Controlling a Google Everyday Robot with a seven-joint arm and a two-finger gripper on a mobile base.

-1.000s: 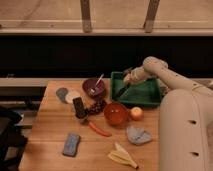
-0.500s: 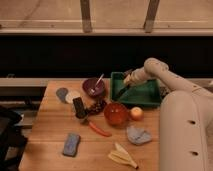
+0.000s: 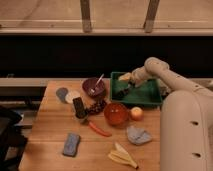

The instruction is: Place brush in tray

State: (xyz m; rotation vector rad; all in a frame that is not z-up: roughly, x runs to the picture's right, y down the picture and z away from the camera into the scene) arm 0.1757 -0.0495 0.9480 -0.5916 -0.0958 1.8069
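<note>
Green tray [image 3: 150, 95] holds claw [image 3: 124, 90] (brush [image 3: 121, 93] beneath).

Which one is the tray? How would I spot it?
Look at the far right corner of the wooden table, beside the robot's big white body. The tray is the green box there, with the gripper reaching into it. Everything near it is round; only the tray is rectangular and green.

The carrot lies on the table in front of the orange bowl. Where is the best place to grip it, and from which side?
Grip the carrot near its middle, coming from above, jaws across its narrow width: it lies flat and slanted, with bare table along both long sides. The gripper is over the green tray.
</note>
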